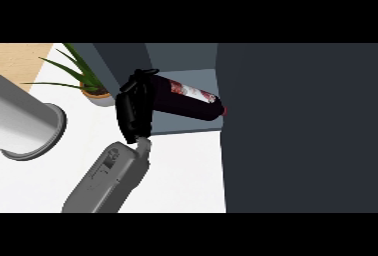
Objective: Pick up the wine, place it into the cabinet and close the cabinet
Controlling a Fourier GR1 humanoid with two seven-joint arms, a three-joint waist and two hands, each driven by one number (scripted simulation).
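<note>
The wine bottle (188,100) is dark with a red-and-white label and a red cap. It lies tilted inside the open cabinet (184,127), cap pointing lower right, just above the grey shelf floor. My left hand (135,107) is shut on the bottle's base end, fingers curled over its top, with the grey forearm (107,180) coming up from the lower left. The hand hides the bottle's bottom. The dark cabinet door (295,125) stands open and fills the right side of the view. My right hand does not show.
A potted green plant (87,82) stands on the white counter (184,175) just left of the cabinet. A large grey round container (29,125) lies at the far left. A wooden surface shows at the top left corner.
</note>
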